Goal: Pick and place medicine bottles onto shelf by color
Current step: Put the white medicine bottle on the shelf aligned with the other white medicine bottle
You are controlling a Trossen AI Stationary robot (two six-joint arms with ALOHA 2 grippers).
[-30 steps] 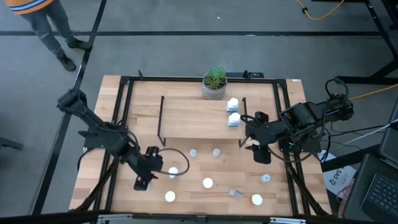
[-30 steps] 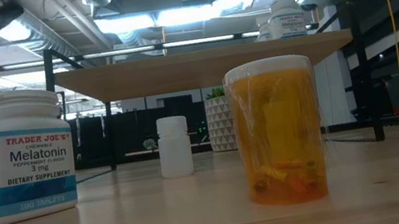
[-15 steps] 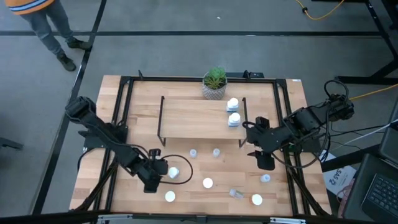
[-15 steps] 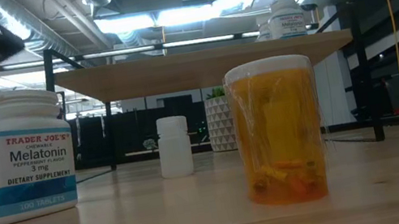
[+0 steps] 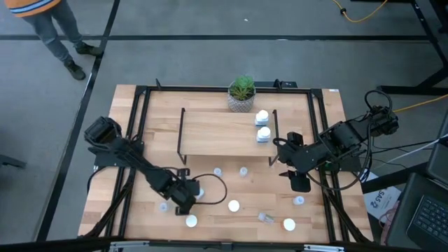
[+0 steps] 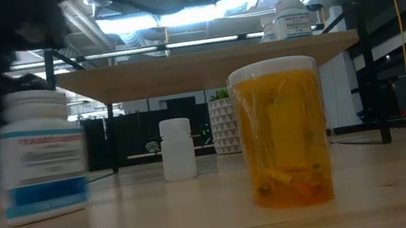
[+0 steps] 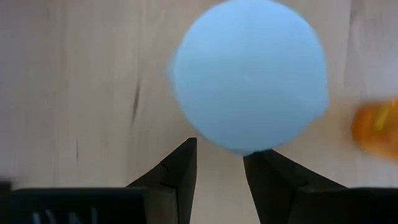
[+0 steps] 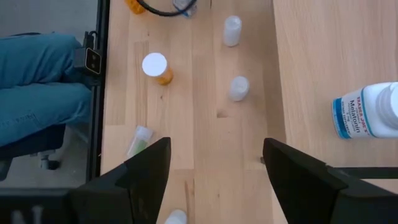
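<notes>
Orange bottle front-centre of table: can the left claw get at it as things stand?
Probably yes. The left claw is down low beside a white-capped bottle just beside the orange bottle, with only bare tabletop between them.

Light-wood bench [image 5: 140, 133] with a black metal frame [image 5: 217, 88] running round its edges. Potted green plant [image 5: 241, 94] stands at the far edge of the bench, near the middle; pot is white with a dark geometric pattern, and shows in the low view [image 6: 224, 125] far back. Grey floor [image 5: 210, 59] surrounds the bench. A person [image 5: 49, 28] stands on the floor beyond the bench's far left corner, in an orange top, grey trousers and dark shoes. Yellow cable [image 5: 360, 12] lies on the floor at far right. A seated person's legs in blue jeans [image 8: 43, 87] show beside the bench edge in the right wrist view.
</notes>
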